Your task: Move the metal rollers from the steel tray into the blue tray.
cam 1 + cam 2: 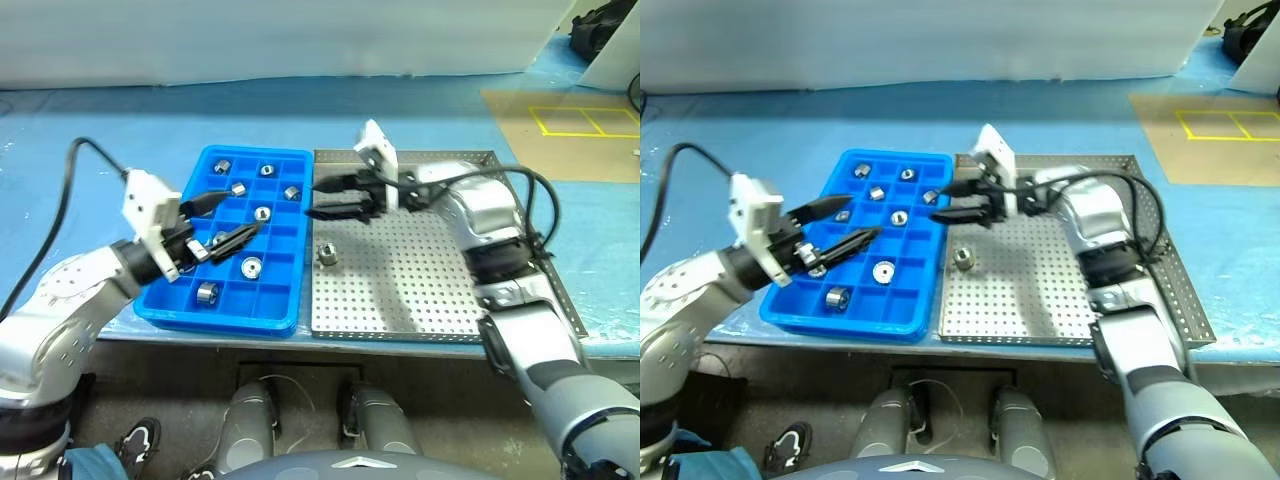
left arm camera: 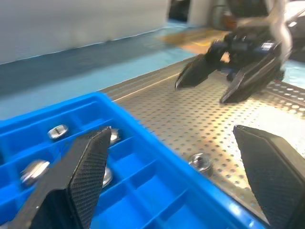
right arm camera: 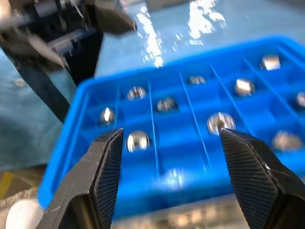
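The blue tray (image 1: 228, 300) lies left of the steel tray (image 1: 430, 290), their sides touching. Several metal rollers (image 1: 251, 267) sit in separate blue compartments. One roller (image 1: 326, 254) rests on the steel tray's perforated floor near its left rim, and it shows again in the left wrist view (image 2: 200, 162). My left gripper (image 1: 241, 213) hovers open over the blue tray's middle, empty. My right gripper (image 1: 314, 198) is open and empty too, pointing left above the seam between the trays, farther back than the lone roller. Its fingers (image 3: 107, 171) frame the blue tray (image 3: 143, 191).
Both trays sit on a pale blue table sheet (image 1: 120, 120) close to the table's front edge. A brown board with yellow tape squares (image 1: 570, 125) lies at the far right. A black cable (image 1: 60, 200) loops off my left arm, and another (image 1: 535, 195) off my right arm.
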Motion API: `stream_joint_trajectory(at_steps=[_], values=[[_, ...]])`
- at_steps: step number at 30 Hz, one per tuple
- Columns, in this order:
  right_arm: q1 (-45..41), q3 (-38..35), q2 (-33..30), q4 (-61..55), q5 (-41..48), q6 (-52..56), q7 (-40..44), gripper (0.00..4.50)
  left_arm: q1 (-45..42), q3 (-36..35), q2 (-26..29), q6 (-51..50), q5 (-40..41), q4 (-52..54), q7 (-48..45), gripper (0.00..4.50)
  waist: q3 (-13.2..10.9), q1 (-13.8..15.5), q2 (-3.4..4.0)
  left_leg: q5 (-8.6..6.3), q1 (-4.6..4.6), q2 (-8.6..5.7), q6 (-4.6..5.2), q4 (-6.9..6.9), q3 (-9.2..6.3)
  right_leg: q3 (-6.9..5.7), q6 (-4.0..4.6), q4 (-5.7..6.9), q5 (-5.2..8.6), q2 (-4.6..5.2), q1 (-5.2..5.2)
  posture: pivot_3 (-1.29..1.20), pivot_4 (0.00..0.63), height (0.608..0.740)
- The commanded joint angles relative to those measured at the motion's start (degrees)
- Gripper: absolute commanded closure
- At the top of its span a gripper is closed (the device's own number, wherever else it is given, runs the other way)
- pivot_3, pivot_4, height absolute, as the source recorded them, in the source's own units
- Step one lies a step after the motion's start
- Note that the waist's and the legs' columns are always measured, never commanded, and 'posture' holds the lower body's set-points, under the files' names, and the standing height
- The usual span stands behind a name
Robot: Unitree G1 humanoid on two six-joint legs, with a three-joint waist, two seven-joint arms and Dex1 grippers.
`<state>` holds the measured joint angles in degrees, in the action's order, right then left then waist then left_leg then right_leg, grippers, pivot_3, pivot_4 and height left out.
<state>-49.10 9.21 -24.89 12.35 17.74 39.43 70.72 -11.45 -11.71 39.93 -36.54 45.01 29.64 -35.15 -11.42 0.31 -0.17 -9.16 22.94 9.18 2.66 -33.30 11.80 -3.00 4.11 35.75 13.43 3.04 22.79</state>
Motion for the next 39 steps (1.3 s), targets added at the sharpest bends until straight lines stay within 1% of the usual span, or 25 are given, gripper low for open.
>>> stream_joint_trajectory(at_steps=[1,4,9,14,20,25,28,33,36,39], values=[[4.1,0.4,-2.4,-7.2,0.6,-0.6,-0.6,1.18,-5.1,4.7,0.2,0.5,-0.6,-3.8,-6.3,0.19,0.0,-1.0,0.01,0.00,0.05,0.00,0.02,0.00,0.00,0.01,0.00,0.00,0.00,0.00,0.04,-0.42,0.150,0.740],[7.5,1.3,-1.6,-8.6,0.3,0.2,-3.6,1.18,-7.8,7.9,0.7,0.6,-1.8,-7.3,-11.2,0.19,0.0,-2.5,0.02,-0.10,0.05,0.07,0.18,-0.02,0.01,0.03,0.05,0.00,-0.02,-0.07,0.07,-0.46,0.150,0.740],[9.2,4.8,2.3,-5.9,-1.8,-3.1,-6.9,1.18,-8.5,6.9,2.5,-0.1,-1.2,-9.8,-16.1,0.19,0.0,-4.5,0.03,-0.10,0.06,0.20,0.19,-0.07,0.01,0.03,0.12,0.00,-0.06,-0.20,0.09,-0.49,0.150,0.740],[6.8,4.7,9.0,2.2,-2.1,-5.3,-10.3,1.18,-6.3,4.4,5.9,0.4,-1.9,-10.7,-19.1,0.19,0.0,-5.1,0.03,-0.10,0.09,0.22,0.19,-0.17,0.00,0.02,0.15,0.00,-0.08,-0.21,0.07,-0.45,0.150,0.740],[4.5,5.6,12.7,11.8,-5.8,-12.0,-12.3,1.18,-1.8,0.2,6.9,-0.3,-1.1,-7.7,-17.6,0.19,0.0,-4.7,0.04,-0.19,0.22,0.23,0.30,-0.36,-0.02,-0.01,0.16,0.00,-0.08,-0.19,0.06,-0.41,0.150,0.740],[3.2,4.9,12.9,16.8,-7.7,-16.8,-12.6,1.18,2.5,-2.1,6.4,-0.7,-0.5,-3.9,-15.4,0.19,0.0,-4.1,0.04,-0.19,0.19,0.26,0.30,-0.39,-0.02,-0.02,0.16,0.04,-0.09,-0.19,0.04,-0.38,0.150,0.740],[3.1,4.7,12.7,18.1,-8.1,-17.8,-12.1,1.18,4.0,-2.8,6.2,-0.8,-0.2,-2.7,-14.6,0.19,0.0,-4.0,0.05,-0.18,0.17,0.29,0.29,-0.41,-0.02,-0.03,0.18,0.06,-0.09,-0.20,0.02,-0.37,0.150,0.740],[5.0,7.2,9.9,18.1,-10.0,-20.7,-7.3,1.18,5.0,-3.3,6.1,-1.2,0.3,-1.5,-13.8,0.19,0.0,-3.8,0.05,-0.20,0.17,0.30,0.32,-0.54,-0.02,-0.03,0.19,0.08,-0.10,-0.20,-0.03,-0.37,0.150,0.740],[5.5,7.6,8.3,18.9,-9.7,-19.3,-4.0,1.18,5.4,-3.7,6.4,-1.5,0.8,-1.2,-13.9,0.19,0.0,-3.7,0.04,-0.25,0.12,0.32,0.38,-0.62,-0.02,-0.04,0.18,0.08,-0.10,-0.20,-0.13,-0.37,0.150,0.740],[6.1,8.4,7.1,19.9,-10.9,-20.6,-2.6,1.18,5.6,-4.0,6.8,-1.7,1.1,-1.2,-14.1,0.19,0.0,-3.6,0.04,-0.27,0.09,0.33,0.41,-0.68,-0.02,-0.04,0.19,0.08,-0.10,-0.20,-0.19,-0.37,0.150,0.740]])
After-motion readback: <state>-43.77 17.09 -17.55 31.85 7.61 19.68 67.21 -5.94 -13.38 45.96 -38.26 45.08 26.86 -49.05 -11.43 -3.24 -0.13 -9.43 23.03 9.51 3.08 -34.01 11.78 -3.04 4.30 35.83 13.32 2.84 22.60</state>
